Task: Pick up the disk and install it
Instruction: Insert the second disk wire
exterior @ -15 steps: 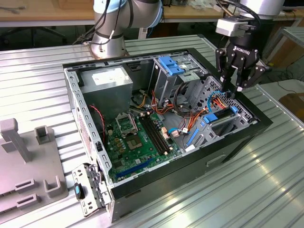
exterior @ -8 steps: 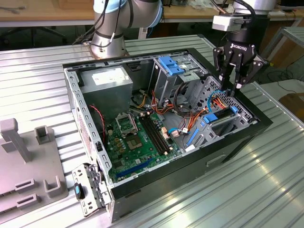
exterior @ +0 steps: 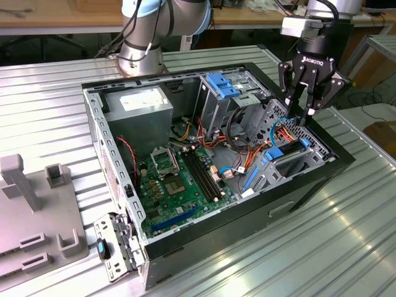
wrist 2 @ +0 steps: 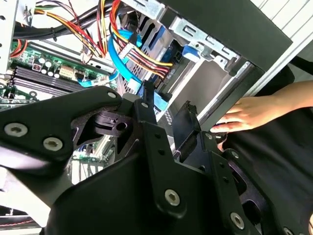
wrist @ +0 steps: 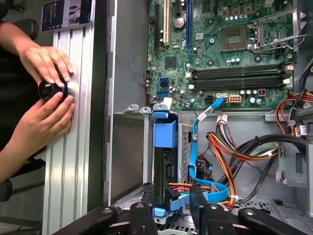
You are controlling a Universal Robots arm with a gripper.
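We see the gripper (exterior: 307, 117), fingers spread and empty, above the disk (wrist: 165, 166), dark metal in blue rail, seated on edge.

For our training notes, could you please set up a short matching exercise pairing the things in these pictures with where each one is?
Things:
1. gripper
2. disk
3. motherboard
4. person's hands

Places:
A. flat on the case floor
B. on the ribbed table outside the case
C. just above the drive bay
D. standing on edge in the drive bay

Pairs: 1-C, 2-D, 3-A, 4-B
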